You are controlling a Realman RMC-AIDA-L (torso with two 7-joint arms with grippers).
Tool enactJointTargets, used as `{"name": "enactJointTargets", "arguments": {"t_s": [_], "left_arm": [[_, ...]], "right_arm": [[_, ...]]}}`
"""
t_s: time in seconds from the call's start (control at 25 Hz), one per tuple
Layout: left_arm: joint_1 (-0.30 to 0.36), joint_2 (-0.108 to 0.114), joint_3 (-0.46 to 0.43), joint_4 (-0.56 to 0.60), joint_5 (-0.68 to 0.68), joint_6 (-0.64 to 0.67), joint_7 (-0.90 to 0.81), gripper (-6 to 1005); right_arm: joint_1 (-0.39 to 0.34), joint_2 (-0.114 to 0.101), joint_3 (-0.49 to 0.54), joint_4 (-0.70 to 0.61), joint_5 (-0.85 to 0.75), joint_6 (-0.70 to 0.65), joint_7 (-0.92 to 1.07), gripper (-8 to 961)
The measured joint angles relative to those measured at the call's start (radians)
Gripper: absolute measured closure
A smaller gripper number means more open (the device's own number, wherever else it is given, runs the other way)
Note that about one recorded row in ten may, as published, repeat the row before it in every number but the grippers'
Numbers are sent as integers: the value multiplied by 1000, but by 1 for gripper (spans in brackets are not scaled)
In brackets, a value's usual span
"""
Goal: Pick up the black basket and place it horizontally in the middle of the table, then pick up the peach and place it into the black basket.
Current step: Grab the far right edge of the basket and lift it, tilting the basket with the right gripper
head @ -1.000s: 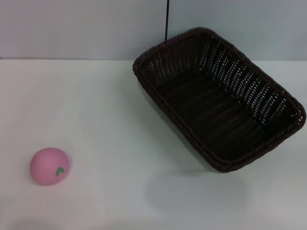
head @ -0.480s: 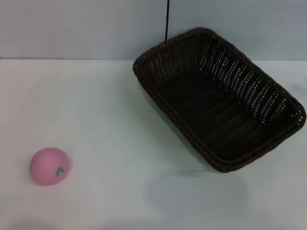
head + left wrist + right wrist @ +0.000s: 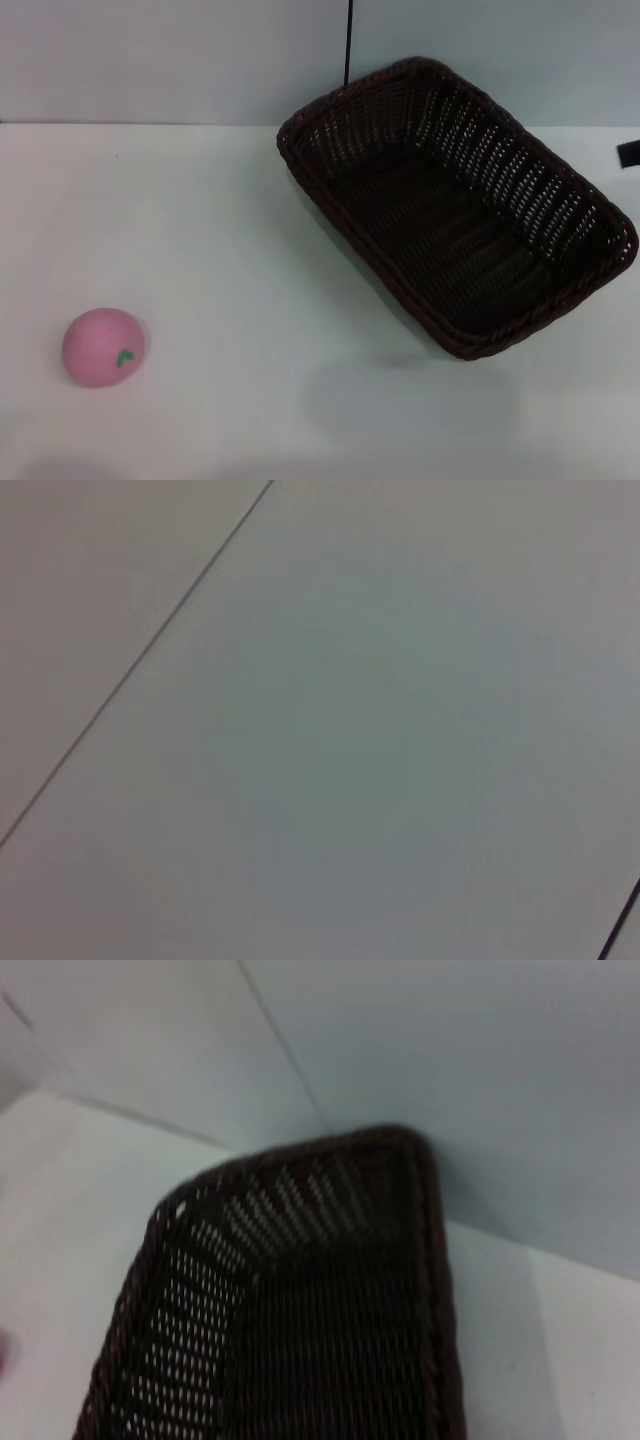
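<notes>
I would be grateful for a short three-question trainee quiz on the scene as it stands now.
1. True or false: the peach already lies inside the black basket.
2. Multiple choice: how does the black basket sit on the table? A) horizontal in the middle; B) skewed, on the robot's right, far corner near the wall; C) upside down.
3. Short answer: on which side of the robot does the peach lie?

Key:
1. False; it rests on the bare table, well apart from the basket.
2. B.
3. The robot's left, near the front.
</notes>
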Motion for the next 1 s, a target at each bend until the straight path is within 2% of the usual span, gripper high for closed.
{"name": "enactJointTargets", "arguments": {"t_s": [0.08, 0.16, 0.4, 0.68, 1.0], "left_arm": [[5, 0, 6, 0, 0, -3, 0, 157], [7, 0, 16, 0, 0, -3, 0, 157], [9, 0, 25, 0, 0, -7, 0, 157], [9, 0, 25, 0, 0, -9, 0, 157], [9, 1, 25, 0, 0, -14, -12, 156]], "right_arm": [[14, 9, -66, 4, -25, 5, 12, 314], [18, 14, -78, 4, -36, 7, 13, 314], [45, 50, -98, 4, -131, 28, 15, 313], [45, 70, -136, 18, -145, 51, 7, 313], [50, 69, -178, 92, -165, 106, -5, 334]]}}
